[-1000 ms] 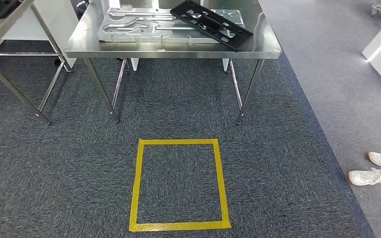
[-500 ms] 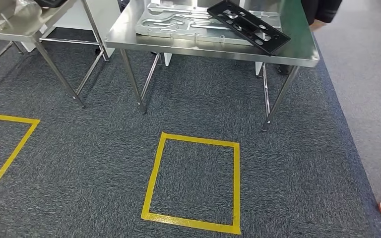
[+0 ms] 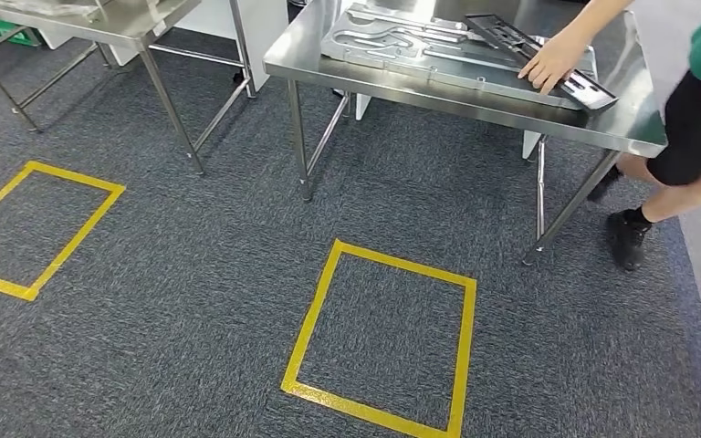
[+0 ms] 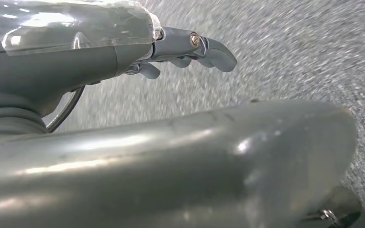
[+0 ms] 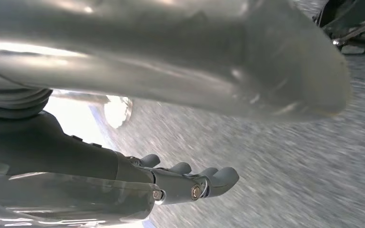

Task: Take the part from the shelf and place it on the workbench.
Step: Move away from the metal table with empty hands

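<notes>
Since the earlier picture the whole scene has slid as the camera turned, and a person (image 3: 694,119) has come in beside the steel workbench (image 3: 475,91), one hand (image 3: 548,66) pressed on the black part (image 3: 548,57). That one part lies tilted across one grey metal plate (image 3: 420,46) on the bench top. Two steel tables show, the workbench and a second table (image 3: 119,18) well apart to the side. Two yellow tape squares (image 3: 310,328) mark the dark grey carpet (image 3: 192,255). Wrist cameras show what the head view lacks: the left hand (image 4: 185,47) and the right hand (image 5: 190,180), each empty over blurred carpet, fingers held out side by side and slightly bent.
</notes>
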Motion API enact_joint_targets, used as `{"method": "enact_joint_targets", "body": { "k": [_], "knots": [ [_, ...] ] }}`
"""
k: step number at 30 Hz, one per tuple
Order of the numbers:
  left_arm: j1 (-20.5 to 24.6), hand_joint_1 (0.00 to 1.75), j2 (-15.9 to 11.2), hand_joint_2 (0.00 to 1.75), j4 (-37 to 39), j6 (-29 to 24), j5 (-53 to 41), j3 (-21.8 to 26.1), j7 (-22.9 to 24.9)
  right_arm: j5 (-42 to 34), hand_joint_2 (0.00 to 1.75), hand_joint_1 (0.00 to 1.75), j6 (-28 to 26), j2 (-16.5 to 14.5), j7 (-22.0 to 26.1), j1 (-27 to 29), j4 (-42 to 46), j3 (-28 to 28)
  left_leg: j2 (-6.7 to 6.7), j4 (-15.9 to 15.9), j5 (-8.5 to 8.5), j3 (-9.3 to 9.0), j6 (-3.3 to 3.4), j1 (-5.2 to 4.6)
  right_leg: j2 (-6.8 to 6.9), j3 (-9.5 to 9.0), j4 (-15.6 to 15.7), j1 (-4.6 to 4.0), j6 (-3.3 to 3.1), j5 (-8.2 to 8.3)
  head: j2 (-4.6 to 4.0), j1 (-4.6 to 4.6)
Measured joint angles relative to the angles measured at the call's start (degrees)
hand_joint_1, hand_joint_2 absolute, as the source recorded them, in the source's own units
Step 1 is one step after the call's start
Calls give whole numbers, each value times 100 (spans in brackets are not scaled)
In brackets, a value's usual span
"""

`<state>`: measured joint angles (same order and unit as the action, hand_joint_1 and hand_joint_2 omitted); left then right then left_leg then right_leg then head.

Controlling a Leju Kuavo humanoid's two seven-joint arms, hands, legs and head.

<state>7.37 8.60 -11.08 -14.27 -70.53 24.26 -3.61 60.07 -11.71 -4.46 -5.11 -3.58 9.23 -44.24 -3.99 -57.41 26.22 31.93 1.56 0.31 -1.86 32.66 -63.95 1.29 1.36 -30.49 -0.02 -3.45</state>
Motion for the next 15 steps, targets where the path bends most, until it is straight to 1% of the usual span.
{"method": "enact_joint_targets", "body": {
  "k": [1, 2, 3, 4, 5, 6, 7, 8, 9, 10, 11, 12, 13, 14, 15],
  "knots": [
    [-4, 0, 26, 0, 0, -4, 19, 36, 7, -4, 0, 0, -16, 0, 92, -1, 3, 12, -69, -18, -4, 20, -23, -3, -116, -139, 341, 1, -22, 128, 0, 0],
    [-5, 0, 47, 0, 0, 2, 32, 67, 25, -10, 0, 0, -42, 0, 202, -7, 8, 21, -123, -30, -13, 48, -53, 1, -204, -213, 539, -4, -38, 177, 0, 0],
    [-11, 0, 60, 0, 0, 17, 46, 102, 64, -15, 0, 0, -80, 0, 370, -22, 14, 30, -178, -32, -27, 77, -94, 10, -241, -232, 609, -15, -51, 167, 0, 0],
    [-26, 0, 65, 0, 0, 38, 65, 140, 120, -18, 0, 0, -130, 0, 584, -46, 20, 41, -239, -26, -44, 106, -139, 18, -198, -232, 634, -26, -66, 179, 0, 0],
    [-51, 0, 67, 0, 0, 59, 84, 183, 178, -5, 0, 0, -184, 0, 818, -79, 26, 58, -250, -22, -52, 121, -175, 27, -141, -236, 653, -22, -98, 199, 0, 0],
    [-81, 0, 66, 0, 0, 75, 110, 228, 229, 30, 0, 0, -238, 1, 1055, -121, 30, 86, -177, -60, -22, 145, -206, 23, -82, -242, 679, -13, -138, 219, 0, -1],
    [-104, 0, 63, 0, 0, 87, 133, 269, 258, 81, 0, 0, -289, 7, 1239, -162, 33, 125, -52, -191, 68, 210, -228, 15, -16, -247, 706, -1, -178, 239, 0, -1],
    [-117, 0, 61, 0, 0, 90, 161, 308, 266, 149, 0, 0, -329, 20, 1354, -205, 37, 175, 103, -446, 225, 322, -244, 13, 60, -248, 726, 8, -208, 253, 0, -2],
    [-124, 0, 59, 0, 0, 87, 189, 347, 262, 216, 0, 0, -358, 42, 1405, -244, 40, 232, 232, -809, 422, 490, -263, 12, 141, -247, 728, -1, -226, 254, 0, -3],
    [-132, 0, 57, 0, 0, 81, 216, 387, 254, 273, 0, 0, -374, 74, 1392, -275, 43, 287, 286, -1209, 605, 675, -281, 18, 232, -245, 725, -9, -234, 252, 0, -3],
    [-152, 0, 54, 0, 0, 68, 245, 427, 249, 324, 0, 0, -371, 109, 1319, -297, 43, 336, 309, -1520, 716, 811, -298, 22, 329, -244, 721, -15, -235, 248, 0, -3],
    [-183, 0, 49, 0, 0, 51, 268, 470, 251, 357, 0, 0, -353, 140, 1216, -310, 42, 380, 322, -1643, 723, 854, -308, 24, 418, -245, 717, -18, -234, 243, -1, -3],
    [-225, 0, 44, 0, 0, 33, 292, 512, 256, 377, 0, 0, -324, 165, 1092, -315, 42, 415, 345, -1520, 620, 773, -308, 25, 500, -248, 712, -19, -227, 235, -1, -3],
    [-266, 0, 36, 0, 0, 12, 311, 550, 250, 380, 0, 0, -286, 181, 959, -305, 41, 438, 391, -1182, 446, 579, -297, 25, 576, -257, 707, -20, -216, 225, -1, -3],
    [-295, 0, 28, 0, 0, -10, 323, 583, 229, 361, 0, 0, -240, 189, 825, -283, 41, 451, 505, -730, 288, 335, -269, 13, 649, -268, 701, -26, -197, 211, -1, -3]
  ]
}}
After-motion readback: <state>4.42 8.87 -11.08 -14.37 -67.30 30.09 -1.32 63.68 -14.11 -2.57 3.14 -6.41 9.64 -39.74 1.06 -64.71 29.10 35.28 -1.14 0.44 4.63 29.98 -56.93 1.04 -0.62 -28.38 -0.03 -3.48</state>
